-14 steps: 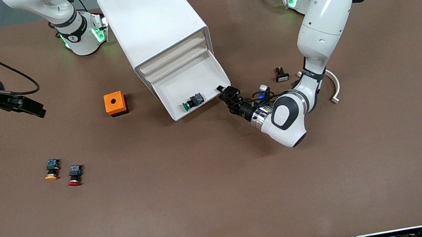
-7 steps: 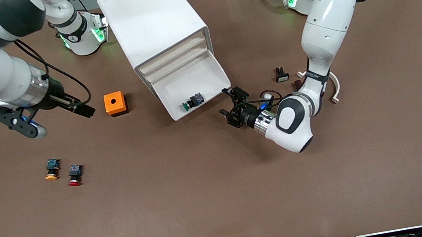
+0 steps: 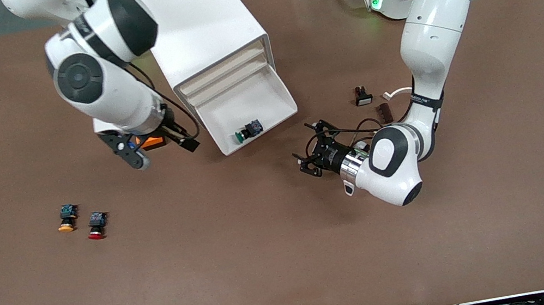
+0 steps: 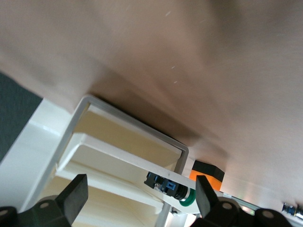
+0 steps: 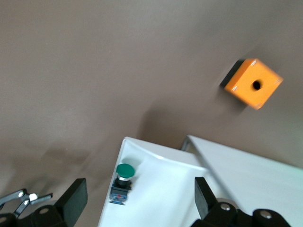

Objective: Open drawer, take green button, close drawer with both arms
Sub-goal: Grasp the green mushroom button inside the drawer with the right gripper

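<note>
Front view: drawer (image 3: 248,109) open, button (image 3: 248,131) lying inside near its front edge.
Left gripper (image 3: 309,153), spread and empty, at the button's 4 o'clock; right gripper (image 3: 160,144) at 9 o'clock. Wrist views: both grippers' fingers (image 4: 75,194) (image 5: 73,198) apart, holding nothing.
</note>
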{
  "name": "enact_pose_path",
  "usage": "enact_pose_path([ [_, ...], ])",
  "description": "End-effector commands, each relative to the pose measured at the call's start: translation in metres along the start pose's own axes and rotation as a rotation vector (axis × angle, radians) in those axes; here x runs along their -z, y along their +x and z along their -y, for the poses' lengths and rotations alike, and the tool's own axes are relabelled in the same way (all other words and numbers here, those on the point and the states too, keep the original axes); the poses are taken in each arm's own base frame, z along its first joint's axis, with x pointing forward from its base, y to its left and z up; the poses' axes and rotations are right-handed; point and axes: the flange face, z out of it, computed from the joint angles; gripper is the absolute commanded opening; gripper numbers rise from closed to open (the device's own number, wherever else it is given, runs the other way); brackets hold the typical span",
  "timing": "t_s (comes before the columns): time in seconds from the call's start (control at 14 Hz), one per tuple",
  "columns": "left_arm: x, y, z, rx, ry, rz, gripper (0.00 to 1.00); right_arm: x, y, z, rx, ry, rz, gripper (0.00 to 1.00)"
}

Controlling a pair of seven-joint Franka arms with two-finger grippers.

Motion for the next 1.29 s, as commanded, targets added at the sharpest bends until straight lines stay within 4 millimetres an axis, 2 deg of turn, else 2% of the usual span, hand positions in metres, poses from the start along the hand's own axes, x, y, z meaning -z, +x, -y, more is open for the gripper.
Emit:
enact_pose_path([
  [0.0,0.025,-0.002,0.005,-0.126,-0.042,-0.075,1.00,-0.036,-0.026,0.012,-0.081,0.012,0.003,1.00],
  [0.14,0.040,-0.008,0.003,-0.189,-0.095,-0.124,1.00,-0.062,-0.047,0.020,-0.118,0.025,-0.007,1.00],
  [0.29,0.052,-0.021,0.004,-0.258,-0.119,-0.209,1.00,-0.097,-0.073,0.017,-0.131,0.063,-0.020,1.00],
  [0.43,0.049,-0.033,0.004,-0.302,-0.107,-0.296,1.00,-0.121,-0.086,0.013,-0.135,0.076,-0.027,1.00],
  [0.79,0.038,-0.062,-0.004,-0.400,-0.116,-0.507,1.00,-0.154,-0.108,0.021,-0.148,0.090,-0.036,1.00],
  [0.93,0.058,-0.085,0.002,-0.465,-0.154,-0.570,1.00,-0.170,-0.112,0.024,-0.150,0.097,-0.041,1.00],
  [1.07,0.066,-0.089,0.003,-0.492,-0.151,-0.649,1.00,-0.176,-0.115,0.024,-0.144,0.095,-0.043,1.00],
  [1.22,0.079,-0.103,0.007,-0.533,-0.171,-0.735,1.00,-0.184,-0.120,0.024,-0.146,0.091,-0.045,1.00],
])
